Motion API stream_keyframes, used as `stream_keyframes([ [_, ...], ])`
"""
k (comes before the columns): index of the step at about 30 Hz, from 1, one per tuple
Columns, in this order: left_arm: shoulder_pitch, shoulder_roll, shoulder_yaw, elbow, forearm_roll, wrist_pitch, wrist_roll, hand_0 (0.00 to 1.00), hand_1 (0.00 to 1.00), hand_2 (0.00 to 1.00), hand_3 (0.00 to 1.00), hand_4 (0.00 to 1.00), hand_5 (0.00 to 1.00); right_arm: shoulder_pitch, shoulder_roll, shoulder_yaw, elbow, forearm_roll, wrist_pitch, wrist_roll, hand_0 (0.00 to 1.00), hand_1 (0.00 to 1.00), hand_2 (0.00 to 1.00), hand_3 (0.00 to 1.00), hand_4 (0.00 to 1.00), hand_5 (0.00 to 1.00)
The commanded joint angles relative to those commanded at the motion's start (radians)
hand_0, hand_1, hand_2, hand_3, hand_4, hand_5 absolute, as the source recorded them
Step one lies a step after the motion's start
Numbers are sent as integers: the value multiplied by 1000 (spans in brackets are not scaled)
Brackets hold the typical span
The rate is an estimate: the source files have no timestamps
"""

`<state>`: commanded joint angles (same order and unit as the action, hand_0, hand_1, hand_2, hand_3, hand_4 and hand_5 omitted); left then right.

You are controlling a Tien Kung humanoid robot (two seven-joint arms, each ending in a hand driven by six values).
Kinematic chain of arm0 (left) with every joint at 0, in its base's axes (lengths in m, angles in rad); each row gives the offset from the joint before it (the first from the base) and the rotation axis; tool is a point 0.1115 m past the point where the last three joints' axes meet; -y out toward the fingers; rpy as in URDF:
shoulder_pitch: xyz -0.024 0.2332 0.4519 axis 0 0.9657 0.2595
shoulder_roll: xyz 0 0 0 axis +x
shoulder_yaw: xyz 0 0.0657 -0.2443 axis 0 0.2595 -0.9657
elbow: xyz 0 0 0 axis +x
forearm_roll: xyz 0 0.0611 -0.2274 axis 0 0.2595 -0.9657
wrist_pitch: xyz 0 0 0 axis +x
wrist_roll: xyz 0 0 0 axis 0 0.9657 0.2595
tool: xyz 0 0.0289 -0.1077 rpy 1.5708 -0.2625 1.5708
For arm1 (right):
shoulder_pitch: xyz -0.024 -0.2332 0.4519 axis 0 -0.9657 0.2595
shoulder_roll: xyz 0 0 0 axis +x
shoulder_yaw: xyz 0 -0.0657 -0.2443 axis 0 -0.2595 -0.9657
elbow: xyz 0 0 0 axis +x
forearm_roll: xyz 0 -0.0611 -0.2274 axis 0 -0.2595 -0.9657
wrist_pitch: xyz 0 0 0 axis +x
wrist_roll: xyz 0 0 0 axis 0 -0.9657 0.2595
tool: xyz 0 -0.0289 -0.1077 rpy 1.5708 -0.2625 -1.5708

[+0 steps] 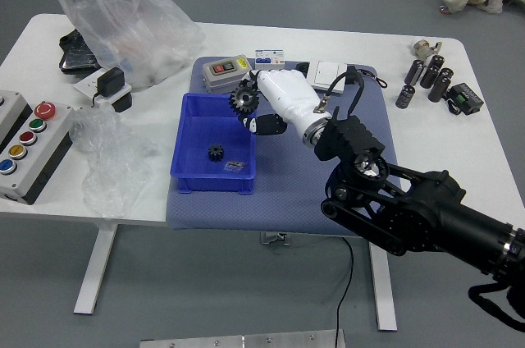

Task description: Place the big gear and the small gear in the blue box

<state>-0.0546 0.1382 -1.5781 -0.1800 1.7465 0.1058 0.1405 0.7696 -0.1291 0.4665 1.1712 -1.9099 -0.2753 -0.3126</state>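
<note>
My right hand (259, 103) reaches in from the right, its fingers closed on the big gear (244, 98). Both are over the right rim of the blue box (184, 155), near its back right corner. Inside the box, on its floor, lies the small gear (216, 153), dark and toothed. A small flat clear piece (235, 166) lies beside it. The hand covers part of the box's right wall. My left arm is out of view.
Behind the box stand a grey device (227, 72) and small white-and-blue boxes (269, 59). A white case (327, 75) is behind the right hand. Dark cylinders (431, 71) stand at the right. Plastic bags (143, 32) and a button panel (37, 147) occupy the left.
</note>
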Motion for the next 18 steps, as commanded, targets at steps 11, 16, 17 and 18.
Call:
stream_keyframes([
  [11,-3,3,12,0,-7,-1,1,614,471,514,687,706,507,17,14,-75,-32,66,72,-39,658,753,806,853,531,239],
  [16,-1,3,7,0,-3,0,3,614,471,514,687,706,507,17,13,-70,-39,71,71,-41,658,753,806,853,531,239],
  [17,-1,3,7,0,-2,0,4,614,470,514,685,710,501,17,13,-68,-41,71,69,-40,687,829,945,998,704,301],
  [18,-1,3,6,0,-2,0,4,614,470,514,685,710,501,16,13,-66,-42,71,68,-38,687,829,945,998,704,301],
])
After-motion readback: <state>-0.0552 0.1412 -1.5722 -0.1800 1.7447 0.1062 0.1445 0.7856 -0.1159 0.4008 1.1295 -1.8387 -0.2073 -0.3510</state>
